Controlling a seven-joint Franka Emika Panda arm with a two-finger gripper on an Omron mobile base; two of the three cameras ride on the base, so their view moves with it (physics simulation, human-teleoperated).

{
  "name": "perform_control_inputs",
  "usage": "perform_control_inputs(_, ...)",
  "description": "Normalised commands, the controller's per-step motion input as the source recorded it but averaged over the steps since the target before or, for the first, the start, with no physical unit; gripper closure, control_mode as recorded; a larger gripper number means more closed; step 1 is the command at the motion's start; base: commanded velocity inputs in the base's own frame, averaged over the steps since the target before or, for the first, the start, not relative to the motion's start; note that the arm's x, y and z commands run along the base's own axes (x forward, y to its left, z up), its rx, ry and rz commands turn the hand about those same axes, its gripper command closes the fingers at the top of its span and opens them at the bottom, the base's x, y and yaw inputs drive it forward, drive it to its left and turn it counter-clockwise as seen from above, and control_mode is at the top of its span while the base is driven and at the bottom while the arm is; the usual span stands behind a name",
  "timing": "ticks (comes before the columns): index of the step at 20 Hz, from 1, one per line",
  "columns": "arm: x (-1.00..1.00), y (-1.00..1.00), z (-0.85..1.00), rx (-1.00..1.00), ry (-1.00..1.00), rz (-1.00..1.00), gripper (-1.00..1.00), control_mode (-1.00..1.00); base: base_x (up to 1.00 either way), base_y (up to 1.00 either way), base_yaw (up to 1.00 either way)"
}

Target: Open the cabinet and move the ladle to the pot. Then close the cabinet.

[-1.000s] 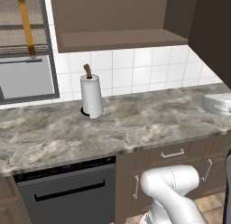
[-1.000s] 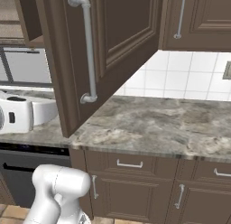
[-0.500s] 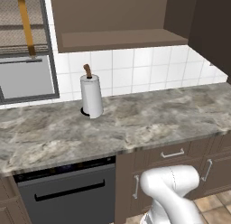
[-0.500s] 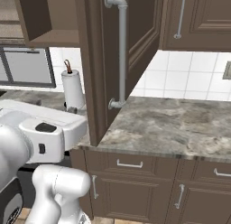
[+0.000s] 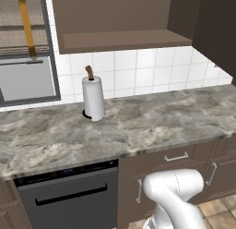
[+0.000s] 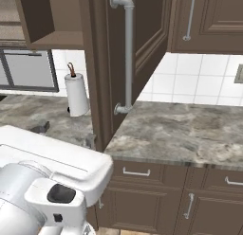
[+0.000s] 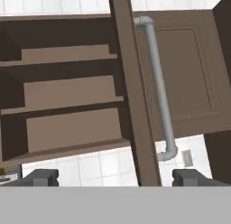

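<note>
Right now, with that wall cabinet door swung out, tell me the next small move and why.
Probably bring the hand in toward the open cabinet and search its shelves for the ladle. The door stands swung out edge-on and the pincer is open, holding nothing. The visible shelves look bare, and no ladle can be made out on the counter.
</note>
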Motion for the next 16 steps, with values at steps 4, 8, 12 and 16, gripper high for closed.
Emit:
perform_control_inputs(4, 0.02, -0.9, 0.0, 0.16, -0.15, 0.0, -1.0, -1.0, 0.0, 0.0, 0.0)
perform_control_inputs(8, 0.17, -0.82, 0.0, 0.26, -0.15, 0.03, -1.0, -1.0, 0.0, 0.0, 0.0)
perform_control_inputs(12, 0.52, -0.62, -0.07, 0.27, -0.12, 0.03, -1.0, -1.0, 0.0, 0.0, 0.0)
perform_control_inputs(16, 0.91, -0.32, -0.25, 0.23, -0.08, 0.03, -1.0, -1.0, 0.0, 0.0, 0.0)
